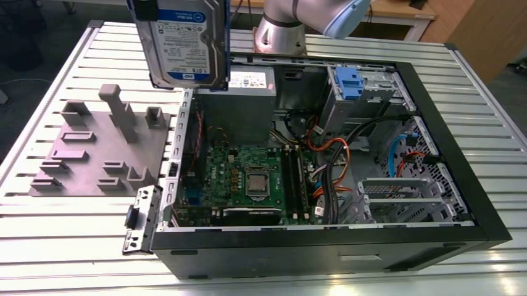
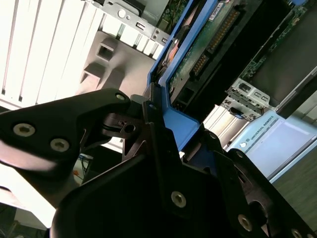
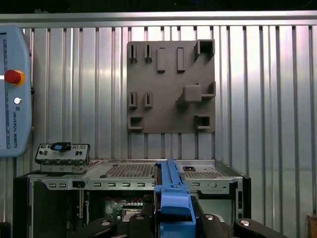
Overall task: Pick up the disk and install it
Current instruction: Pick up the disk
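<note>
From where I stand the pick-up looks done: the disk hangs clear above the bench, the jaws clamped on its blue rail, beside the open computer case, so fitting it inside is left.

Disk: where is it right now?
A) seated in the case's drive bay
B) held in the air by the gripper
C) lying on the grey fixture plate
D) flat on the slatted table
B: in the exterior view the disk hangs in the air by the edge of the open case, and in the second wrist view the gripper is clamped on its blue rail.
</note>
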`<action>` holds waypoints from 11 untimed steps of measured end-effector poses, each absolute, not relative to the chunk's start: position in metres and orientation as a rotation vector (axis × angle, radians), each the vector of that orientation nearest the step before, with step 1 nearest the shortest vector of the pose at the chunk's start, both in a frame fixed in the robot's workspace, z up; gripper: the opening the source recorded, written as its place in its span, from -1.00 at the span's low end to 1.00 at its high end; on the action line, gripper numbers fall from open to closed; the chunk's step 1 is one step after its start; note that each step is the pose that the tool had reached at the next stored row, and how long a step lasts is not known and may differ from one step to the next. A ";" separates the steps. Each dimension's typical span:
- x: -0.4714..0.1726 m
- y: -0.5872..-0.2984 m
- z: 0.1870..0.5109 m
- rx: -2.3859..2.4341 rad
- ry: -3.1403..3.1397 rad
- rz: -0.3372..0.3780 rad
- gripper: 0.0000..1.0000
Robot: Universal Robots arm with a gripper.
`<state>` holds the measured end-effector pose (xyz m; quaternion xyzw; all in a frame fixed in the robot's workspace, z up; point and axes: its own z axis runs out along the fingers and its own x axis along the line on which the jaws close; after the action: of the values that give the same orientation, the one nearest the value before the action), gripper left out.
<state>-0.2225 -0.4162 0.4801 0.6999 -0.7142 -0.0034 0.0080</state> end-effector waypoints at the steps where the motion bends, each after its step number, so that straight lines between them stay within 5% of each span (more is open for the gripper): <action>1: -0.221 -0.416 0.480 2.188 -2.232 -0.011 -0.27; 11: -0.210 -0.416 0.480 2.188 -2.232 -0.011 -0.27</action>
<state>-0.2098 -0.4162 0.4801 0.6999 -0.7141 -0.0035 0.0079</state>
